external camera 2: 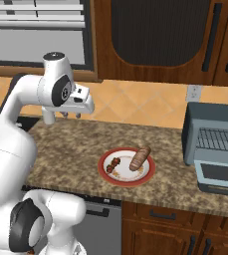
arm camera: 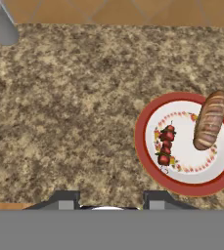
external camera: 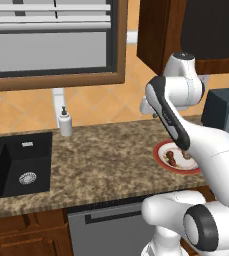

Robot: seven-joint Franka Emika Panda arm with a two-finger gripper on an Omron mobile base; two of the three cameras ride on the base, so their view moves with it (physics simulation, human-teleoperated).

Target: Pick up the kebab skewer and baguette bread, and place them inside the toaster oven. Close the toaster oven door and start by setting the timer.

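Skewer lies on a red-rimmed plate on the counter, near the front edge. In the hand view its long axis runs up and down, roughly parallel to the baguette beside it on the same plate. The baguette's far end overhangs the plate rim. In the right base view the baguette slants toward the oven, which stands well apart at the counter's right end, its door dropped open.

Hand hangs above bare counter left of the plate, fingers narrowly apart, gripping and touching nothing. A soap bottle stands by the back edge near the sink.
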